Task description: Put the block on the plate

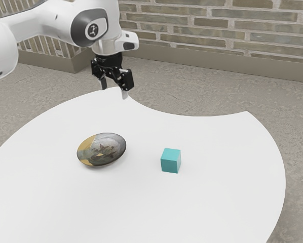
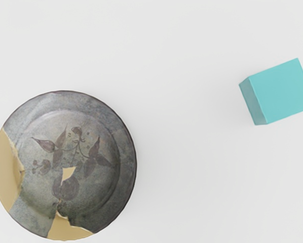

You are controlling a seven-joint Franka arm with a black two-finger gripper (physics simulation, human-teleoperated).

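Looking stiff and fairly light, the block (image 1: 169, 163) is best gripped across two opposite upright faces by the wide-spread claw (image 1: 114, 89).

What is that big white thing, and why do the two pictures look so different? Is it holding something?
The big white thing is a robot arm. Its black gripper works like a hand with two fingers. They are apart, holding nothing.

One picture comes from a camera beside the arm. The other comes from a camera on the arm's hand, looking down, so things look bigger there.

On the white table lie a round gray plate with tan patches and, beside it, a blue-green block. The block's job is to end up on the plate.
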